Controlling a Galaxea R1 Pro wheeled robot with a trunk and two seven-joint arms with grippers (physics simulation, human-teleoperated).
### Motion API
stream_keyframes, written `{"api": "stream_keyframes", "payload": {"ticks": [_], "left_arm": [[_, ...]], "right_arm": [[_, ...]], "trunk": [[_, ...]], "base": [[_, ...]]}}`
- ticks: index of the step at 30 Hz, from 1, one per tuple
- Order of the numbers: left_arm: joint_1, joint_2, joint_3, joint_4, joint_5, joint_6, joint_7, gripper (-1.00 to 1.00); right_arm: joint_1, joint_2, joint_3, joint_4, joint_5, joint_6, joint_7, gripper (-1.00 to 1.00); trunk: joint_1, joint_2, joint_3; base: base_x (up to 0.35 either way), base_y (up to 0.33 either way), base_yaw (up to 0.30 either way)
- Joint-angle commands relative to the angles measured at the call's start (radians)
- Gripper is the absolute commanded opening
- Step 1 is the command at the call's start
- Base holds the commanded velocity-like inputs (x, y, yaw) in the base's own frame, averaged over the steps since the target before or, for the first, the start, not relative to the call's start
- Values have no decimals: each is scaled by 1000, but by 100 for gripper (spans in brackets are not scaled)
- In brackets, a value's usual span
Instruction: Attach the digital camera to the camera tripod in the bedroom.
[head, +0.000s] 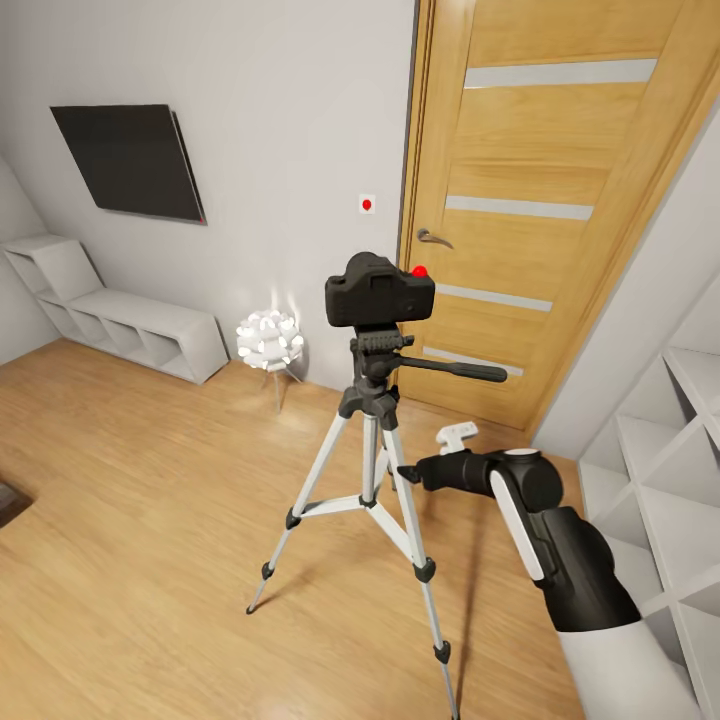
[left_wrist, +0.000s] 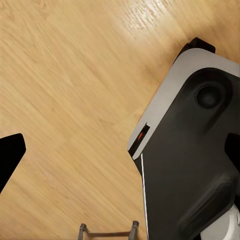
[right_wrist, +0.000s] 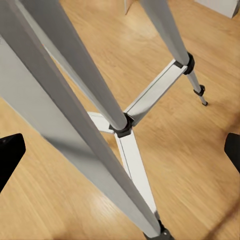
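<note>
The digital camera (head: 380, 290), black with a red dot on top, sits on the head of the camera tripod (head: 372, 440), which stands on the wood floor before the oak door. The tripod's long handle (head: 455, 371) points right. My right gripper (head: 412, 472) hangs low beside the tripod's legs, apart from the camera. In the right wrist view the silver legs (right_wrist: 75, 85) and centre brace (right_wrist: 124, 127) cross close in front, and the right gripper (right_wrist: 120, 155) is open and holds nothing. My left gripper (left_wrist: 120, 155) is open over bare floor next to my own base (left_wrist: 195, 150).
White cubby shelves (head: 660, 470) stand close at the right and a low white shelf unit (head: 130, 325) lines the far wall. A white spiky-ball lamp (head: 269, 340) stands behind the tripod. A black TV (head: 130, 160) hangs on the wall. Open floor lies to the left.
</note>
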Motion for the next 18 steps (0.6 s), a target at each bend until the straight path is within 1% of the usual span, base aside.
{"api": "stream_keyframes", "payload": {"ticks": [1,8,12,14,15,18], "left_arm": [[-1,0,0,0,5,4,1,100],[-1,0,0,0,5,4,1,100],[-1,0,1,0,5,4,1,100],[-1,0,0,0,5,4,1,100],[-1,0,0,0,5,4,1,100],[-1,0,0,0,5,4,1,100]], "right_arm": [[-1,-2,1,-2,-4,5,0,100],[-1,-10,1,-9,-4,5,24,100],[-1,-22,1,-13,-4,5,53,100],[-1,-32,1,-15,-4,5,71,100],[-1,-44,1,-17,-4,5,92,100],[-1,-64,1,-19,-4,5,126,100]], "trunk": [[1,-2,-2],[1,-2,-2],[1,-2,-2],[1,-2,-2],[1,-2,-2],[1,-2,-2]], "base": [[0,0,0],[0,0,0],[0,0,0],[0,0,0],[0,0,0],[0,0,0]]}}
